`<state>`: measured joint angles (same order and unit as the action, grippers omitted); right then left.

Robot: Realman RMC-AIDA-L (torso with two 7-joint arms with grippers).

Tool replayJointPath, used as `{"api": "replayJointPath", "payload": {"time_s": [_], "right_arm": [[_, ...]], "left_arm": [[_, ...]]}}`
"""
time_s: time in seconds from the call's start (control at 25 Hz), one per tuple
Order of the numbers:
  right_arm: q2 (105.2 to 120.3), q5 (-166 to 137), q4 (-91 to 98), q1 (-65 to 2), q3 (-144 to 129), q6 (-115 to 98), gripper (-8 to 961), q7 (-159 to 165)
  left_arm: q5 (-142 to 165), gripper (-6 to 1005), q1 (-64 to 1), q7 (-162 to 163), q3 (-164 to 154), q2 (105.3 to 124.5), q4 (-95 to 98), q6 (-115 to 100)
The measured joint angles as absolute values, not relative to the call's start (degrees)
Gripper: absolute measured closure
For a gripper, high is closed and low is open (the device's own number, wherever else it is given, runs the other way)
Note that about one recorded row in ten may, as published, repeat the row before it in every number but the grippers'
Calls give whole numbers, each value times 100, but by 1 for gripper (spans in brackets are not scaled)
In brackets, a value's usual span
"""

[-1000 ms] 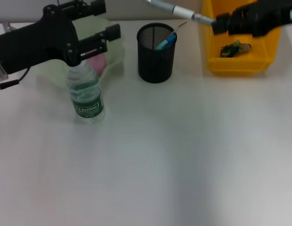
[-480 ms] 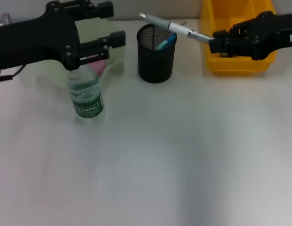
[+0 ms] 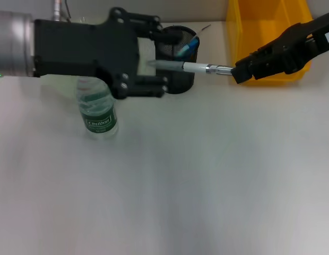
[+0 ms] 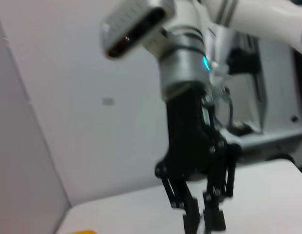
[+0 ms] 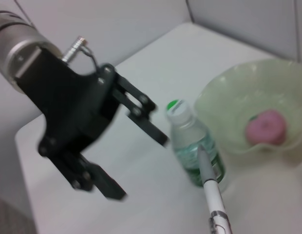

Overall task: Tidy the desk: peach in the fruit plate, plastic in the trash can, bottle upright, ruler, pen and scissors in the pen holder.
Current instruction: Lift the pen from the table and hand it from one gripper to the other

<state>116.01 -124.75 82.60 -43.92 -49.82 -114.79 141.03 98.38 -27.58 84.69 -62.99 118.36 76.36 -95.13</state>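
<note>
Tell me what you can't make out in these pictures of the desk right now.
- Fruit plate: hidden in the head view behind the left claw; the right wrist view shows it.
- Pen holder: partly covered by that claw in the head view.
- Pen: its tip is lost against the claw.
- Trash can: top cut off, contents behind the right claw.

Clear plastic bottle (image 3: 96, 109), black wire-mesh holder (image 3: 183, 45) (matt), glossy pen (image 3: 193, 67).

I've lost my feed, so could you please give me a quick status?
Right gripper shut on pen, held level beside pen holder. Left gripper open, near the pen's tip, blocking the holder. Bottle upright.
</note>
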Motion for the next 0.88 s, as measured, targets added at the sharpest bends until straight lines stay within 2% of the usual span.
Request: {"api": "replayJointPath", "payload": {"time_s": [0.32,0.88], "right_arm": [[11512,-12512,8205,-4794,-4998,-12058,761,14854],[11562,-12478,8198,-4713,-4986,-11980,761,14756]], "left_arm": [[10222,402,-2904,8383,-6665,11851,7621,-9290],[10627,404,-2813,8392,-6838,11862,8032,-9142]]}}
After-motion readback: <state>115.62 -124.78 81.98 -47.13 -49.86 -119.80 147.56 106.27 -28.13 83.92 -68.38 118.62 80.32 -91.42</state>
